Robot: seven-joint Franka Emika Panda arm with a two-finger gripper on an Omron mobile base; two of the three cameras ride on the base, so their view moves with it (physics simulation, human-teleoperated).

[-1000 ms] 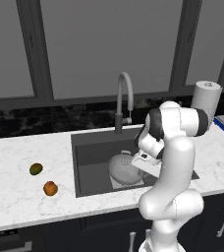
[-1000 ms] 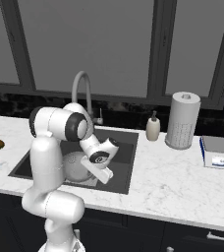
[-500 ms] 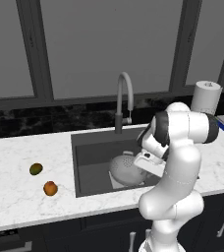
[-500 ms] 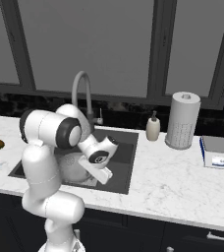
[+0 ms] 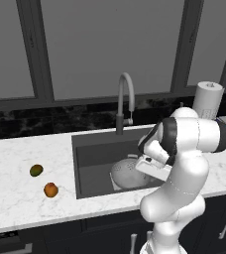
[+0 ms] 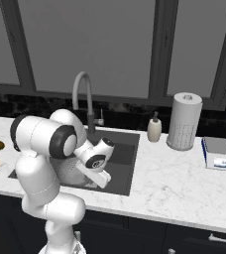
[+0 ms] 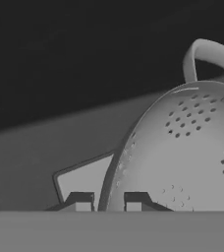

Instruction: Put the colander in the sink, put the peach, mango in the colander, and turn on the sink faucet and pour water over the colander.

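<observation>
Dark window panes stand over a pale marble counter [image 5: 16,198], and set into it is the sink [image 5: 92,149] where all the business is. Down in that dark basin sits the colander [image 5: 127,173], tipped rather than level as far as I can judge — from the hand's own camera its perforated wall rises steeply, one loop handle at the top, and its rim runs down right between the two fingertips of the gripper [image 7: 107,202]. The claw is closed on that rim, one tip inside the bowl and one outside. Beside the rim, the pale square patch on the sink floor shows.

So the first step looks nearly done but not finished: the colander is inside the sink, yet it is held and not set down flat — whether its base touches the floor I cannot tell.

Everything else is left. The mango [image 5: 35,170] and the peach [image 5: 50,189] lie out on the counter to the left of the basin, near each other but apart, well away from the arm. The sink faucet [image 5: 125,101] arches over the back of the basin; no water is running, and its small lever sits untouched

Farther off, on the right of the counter, stand a soap bottle [image 6: 154,130] and a paper towel roll [image 6: 184,121]
</observation>
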